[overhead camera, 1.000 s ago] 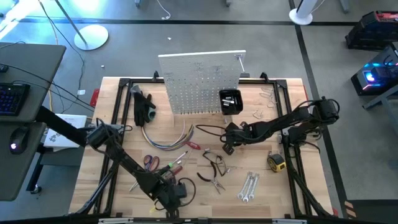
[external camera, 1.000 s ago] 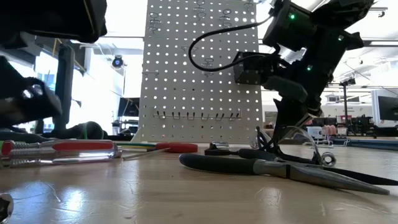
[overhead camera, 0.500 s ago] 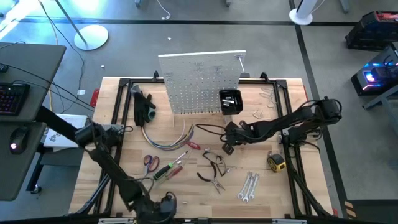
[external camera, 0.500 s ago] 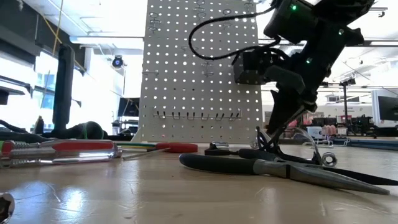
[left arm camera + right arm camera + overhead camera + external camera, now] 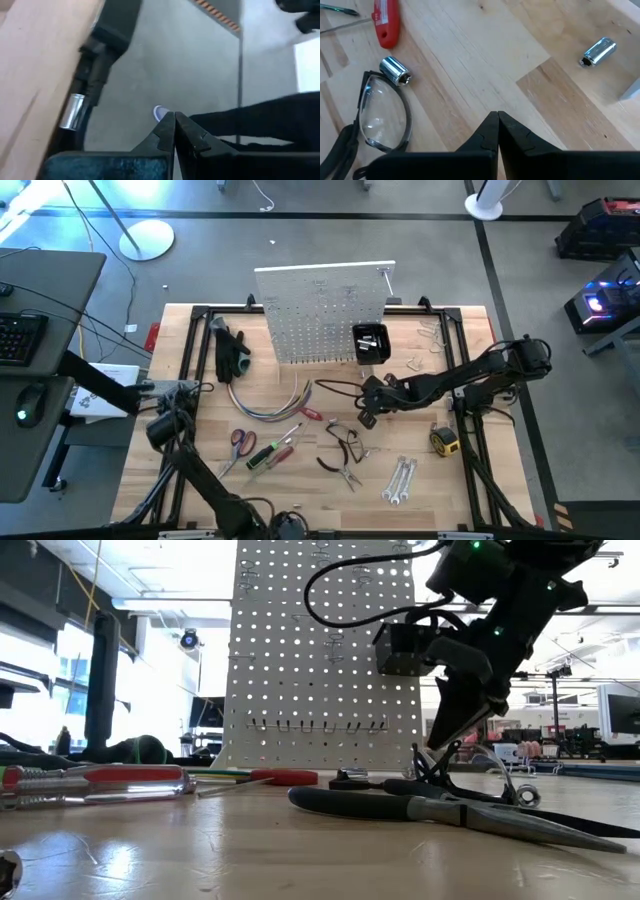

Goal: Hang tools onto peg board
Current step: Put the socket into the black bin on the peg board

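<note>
Tools lie loose on the wooden table (image 5: pixel 200 485) in front of the upright white peg board (image 5: pixel 320 315), none hanging on it; nearest the front edge are three silver wrenches (image 5: pixel 399 481) and, left of them, black-handled pliers (image 5: pixel 345 463), red-handled scissors (image 5: pixel 242 441) and a green-handled screwdriver (image 5: pixel 262 455); a yellow tape measure (image 5: pixel 445 442) sits to the right of the pliers; the left gripper (image 5: pixel 174 131), fingers pressed together and holding nothing, has swung back past the table's front edge since half a second ago, when it hung lower over that edge; the right gripper (image 5: pixel 497 131), clenched and empty, stays between the pliers and the peg board; a small black bin (image 5: pixel 370 343) is fixed to the board's lower right.
</note>
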Motion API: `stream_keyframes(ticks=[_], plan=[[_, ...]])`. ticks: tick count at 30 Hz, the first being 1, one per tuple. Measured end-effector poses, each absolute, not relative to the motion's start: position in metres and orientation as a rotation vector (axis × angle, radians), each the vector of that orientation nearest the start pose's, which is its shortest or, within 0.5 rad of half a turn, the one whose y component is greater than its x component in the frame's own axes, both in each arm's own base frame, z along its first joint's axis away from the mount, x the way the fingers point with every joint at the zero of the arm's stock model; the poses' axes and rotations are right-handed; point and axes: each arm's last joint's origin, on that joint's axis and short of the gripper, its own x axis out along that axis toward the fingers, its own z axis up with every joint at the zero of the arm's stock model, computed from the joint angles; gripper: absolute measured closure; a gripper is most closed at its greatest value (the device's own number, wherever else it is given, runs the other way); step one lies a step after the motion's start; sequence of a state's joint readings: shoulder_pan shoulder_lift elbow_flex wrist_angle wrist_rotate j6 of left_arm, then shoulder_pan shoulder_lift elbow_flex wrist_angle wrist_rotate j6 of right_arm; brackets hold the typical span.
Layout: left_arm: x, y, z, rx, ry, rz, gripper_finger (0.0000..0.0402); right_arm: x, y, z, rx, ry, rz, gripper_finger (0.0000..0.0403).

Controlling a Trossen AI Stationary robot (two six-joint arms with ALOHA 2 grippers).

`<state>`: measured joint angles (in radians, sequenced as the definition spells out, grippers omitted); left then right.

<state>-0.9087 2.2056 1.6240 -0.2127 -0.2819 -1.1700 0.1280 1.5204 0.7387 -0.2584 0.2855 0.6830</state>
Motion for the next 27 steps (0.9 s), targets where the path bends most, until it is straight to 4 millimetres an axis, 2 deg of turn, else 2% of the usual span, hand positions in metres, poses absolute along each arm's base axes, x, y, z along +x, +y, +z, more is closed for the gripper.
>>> stream_keyframes(ticks=[4, 8, 11, 14, 20, 23, 27], plan=[[0.286, -0.384, 0.16, -0.707, 0.887, -0.024, 0.0401, 0.27, 0.026, 0.155, 0.435, 0.912, -0.498, 0.0403], [0.277, -0.382, 0.154, -0.734, 0.832, 0.12, 0.0401, 0.269, 0.026, 0.154, 0.435, 0.92, -0.512, 0.0403], [0.278, -0.381, 0.155, -0.746, 0.785, 0.158, 0.0401, 0.269, 0.025, 0.154, 0.431, 0.9, -0.548, 0.0403], [0.28, -0.382, 0.147, -0.751, 0.78, 0.155, 0.0401, 0.269, 0.023, 0.155, 0.423, 0.89, -0.563, 0.0403], [0.286, -0.392, 0.127, -0.704, 0.814, 0.041, 0.0401, 0.269, 0.022, 0.154, 0.395, 0.908, -0.535, 0.0403], [0.287, -0.391, 0.111, -0.714, 0.84, 0.08, 0.0401, 0.269, 0.022, 0.154, 0.39, 0.907, -0.536, 0.0403], [0.29, -0.389, 0.108, -0.764, 0.817, 0.13, 0.0401, 0.269, 0.022, 0.154, 0.397, 0.905, -0.539, 0.0403]])
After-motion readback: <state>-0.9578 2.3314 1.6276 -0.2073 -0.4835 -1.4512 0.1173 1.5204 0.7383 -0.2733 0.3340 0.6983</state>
